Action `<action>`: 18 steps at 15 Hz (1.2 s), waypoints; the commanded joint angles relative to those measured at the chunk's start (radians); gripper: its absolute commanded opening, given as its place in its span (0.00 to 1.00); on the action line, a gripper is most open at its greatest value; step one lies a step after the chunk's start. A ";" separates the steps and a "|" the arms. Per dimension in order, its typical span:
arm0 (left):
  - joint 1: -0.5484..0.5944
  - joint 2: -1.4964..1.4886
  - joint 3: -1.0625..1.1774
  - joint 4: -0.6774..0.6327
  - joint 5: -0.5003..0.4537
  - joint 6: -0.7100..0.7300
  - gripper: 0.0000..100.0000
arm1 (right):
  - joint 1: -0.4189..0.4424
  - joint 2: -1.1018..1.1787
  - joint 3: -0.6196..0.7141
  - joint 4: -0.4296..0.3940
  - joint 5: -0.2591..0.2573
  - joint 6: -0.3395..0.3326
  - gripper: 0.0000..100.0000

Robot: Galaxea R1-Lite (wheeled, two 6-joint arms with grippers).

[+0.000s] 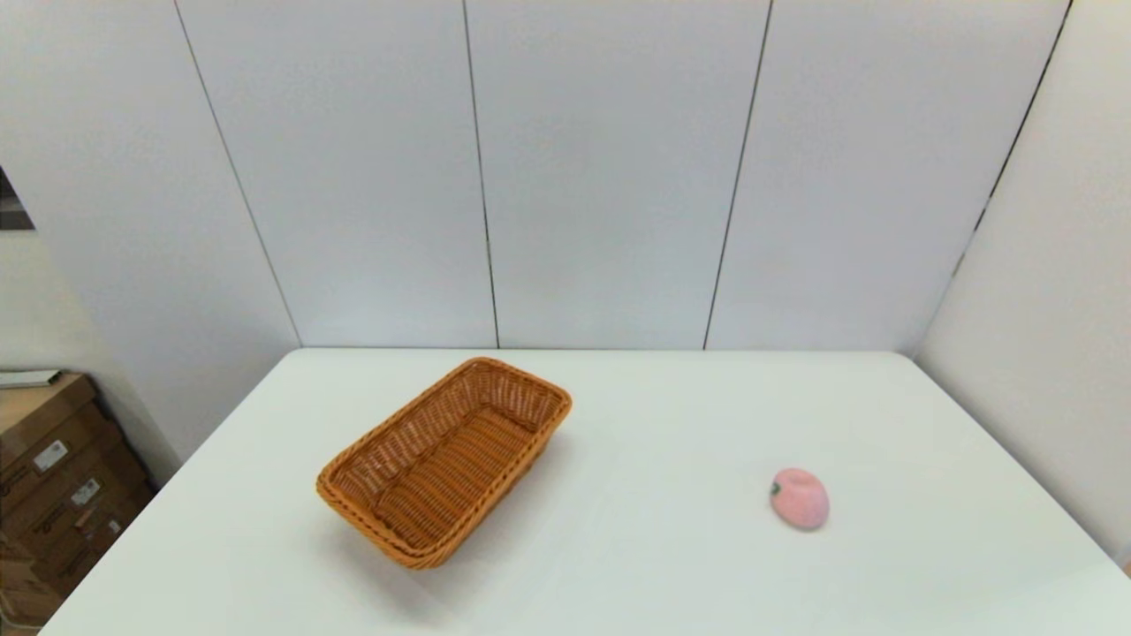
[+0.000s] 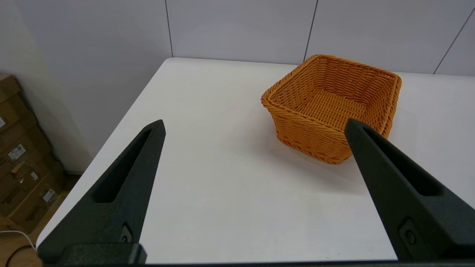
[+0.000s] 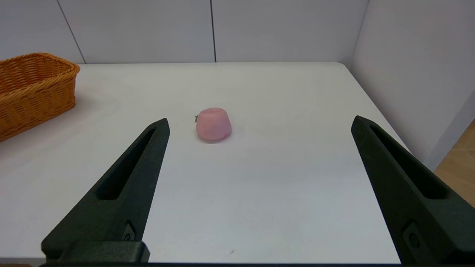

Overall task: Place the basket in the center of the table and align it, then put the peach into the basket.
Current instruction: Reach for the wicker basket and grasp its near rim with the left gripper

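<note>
The orange-brown wicker basket [image 1: 444,458] stands empty on the white table [image 1: 654,548], left of the middle and turned at a slant to the table's edges. The pale pink peach [image 1: 800,499] lies on its side on the right half, well apart from the basket. Neither arm shows in the head view. My left gripper [image 2: 254,126] is open and empty, held back from the basket [image 2: 331,105] near the table's front left. My right gripper [image 3: 259,122] is open and empty too, with the peach [image 3: 213,124] some way ahead of its fingers and the basket [image 3: 33,89] off to one side.
Grey wall panels close the table at the back and on the right. Cardboard boxes [image 1: 53,477] are stacked on the floor beyond the table's left edge. Bare tabletop lies between the basket and the peach.
</note>
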 commanded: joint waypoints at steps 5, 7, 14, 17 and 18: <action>0.000 0.000 -0.020 -0.017 0.007 -0.004 1.00 | 0.000 0.001 -0.001 -0.001 -0.002 0.003 1.00; 0.000 0.021 -0.164 0.021 -0.001 -0.031 1.00 | 0.000 0.001 -0.001 -0.001 0.000 0.003 1.00; 0.000 0.836 -0.581 0.233 -0.005 -0.436 1.00 | 0.000 0.001 -0.001 0.004 -0.002 0.000 1.00; -0.003 1.205 -0.739 0.304 -0.018 -0.564 1.00 | 0.000 0.001 -0.002 0.007 -0.002 0.000 1.00; -0.006 1.327 -0.795 0.322 -0.039 -0.620 1.00 | 0.000 0.001 -0.002 0.007 -0.002 0.000 1.00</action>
